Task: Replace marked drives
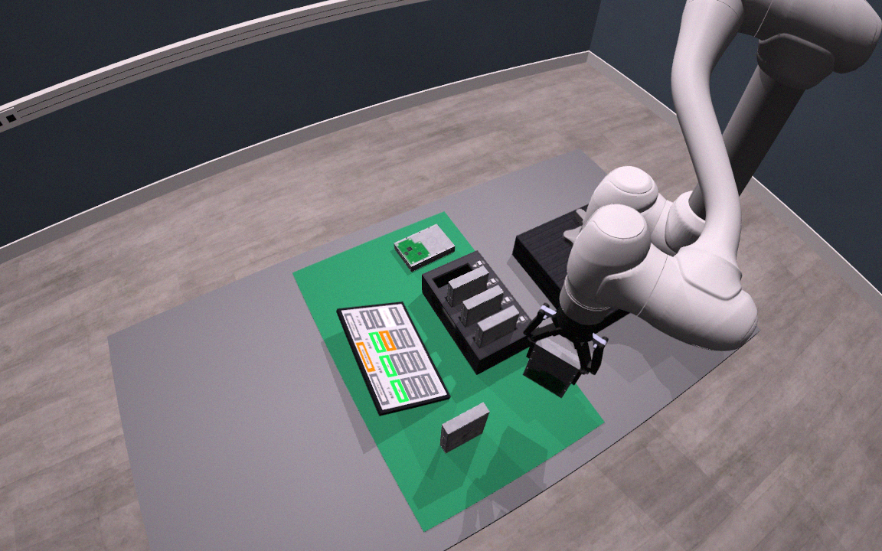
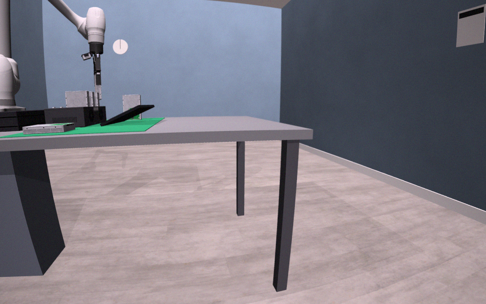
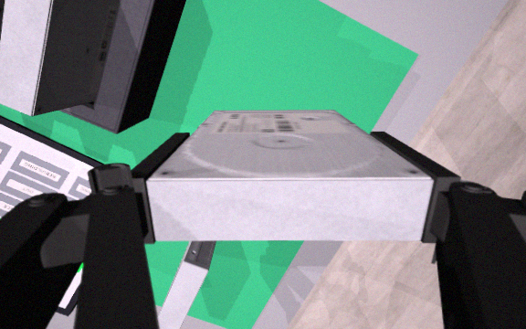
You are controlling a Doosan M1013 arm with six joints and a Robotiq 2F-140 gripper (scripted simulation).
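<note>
The worktop [image 1: 211,411] [image 2: 218,128] [image 3: 450,27] carries a green mat [image 1: 334,274] [image 2: 131,126] [image 3: 263,59]; on it the screen [image 1: 396,356] [image 2: 127,115] [image 3: 39,171] leans to the left of the dock [image 1: 444,308] [image 2: 63,116] [image 3: 153,59]. Seen from the top, the dock's open bay [image 1: 453,275] is at its far left end, beyond three seated drives [image 1: 481,301] [image 2: 76,99] [image 3: 21,55]. The end effector [image 1: 558,353] [image 2: 98,83] [image 3: 278,154] is at the near right, its pads pressed on both narrow sides of a hard drive [image 1: 552,376] [image 2: 100,92] [image 3: 281,155], which hangs above the mat, apart from the dock. If this is a spare for the open bay, as I judge, that bay lies far and left of it. The held drive's width runs from far left to near right, crosswise to the seated row, whose widths run from near left to far right; it probably needs a turn about the vertical before lowering. Its connector end is out of sight. A standing drive [image 1: 465,428] [image 2: 131,105] [image 3: 183,292] waits at the near left, and a flat drive [image 1: 434,242] [image 2: 48,128] lies beyond the dock
</note>
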